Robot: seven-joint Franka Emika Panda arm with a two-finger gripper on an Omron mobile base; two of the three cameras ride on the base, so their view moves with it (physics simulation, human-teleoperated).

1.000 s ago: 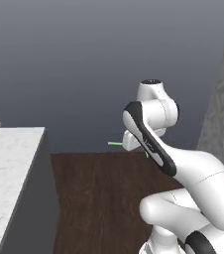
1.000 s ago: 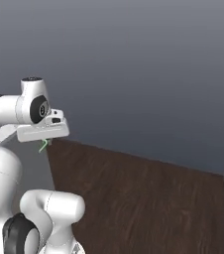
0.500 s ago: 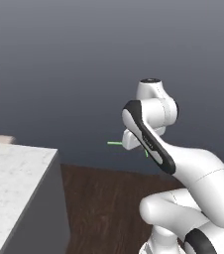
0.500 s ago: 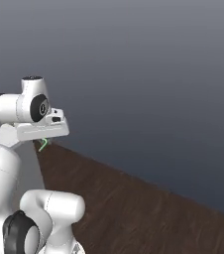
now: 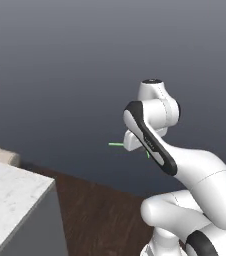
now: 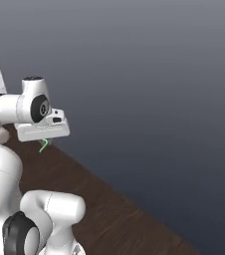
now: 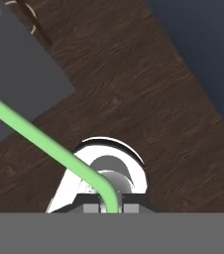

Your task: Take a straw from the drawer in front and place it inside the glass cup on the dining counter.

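The white arm carries the thin bright-green straw (image 7: 39,134) high above the dark wooden floor (image 7: 134,89). The gripper (image 7: 109,206) has its jaws closed almost fully, pinching the straw at one end. In the hand view the stick rises from between the two dark tips, bends a little, then runs off toward the upper left. In the left base view the straw (image 5: 117,145) shows as a short green line sticking out sideways from the white hand, and in the right base view a small green bit (image 6: 43,146) hangs just under the hand.

Gripping at the end leaves most of the straw free, which I judge suits dropping it into a cup: the free length can go in first while the jaws stay outside the rim.

The white, grey-veined marble bench with a grey base (image 5: 10,195) sits at the lower left of the left base view, well apart from the hand. A grey block (image 7: 15,84) in the hand view's upper left may be part of it. The glass cup cannot be made out.

The arm is folded close and held high, probably so the straw clears everything while the base travels. The picking seems done; reaching the bench and finding the cup remain.
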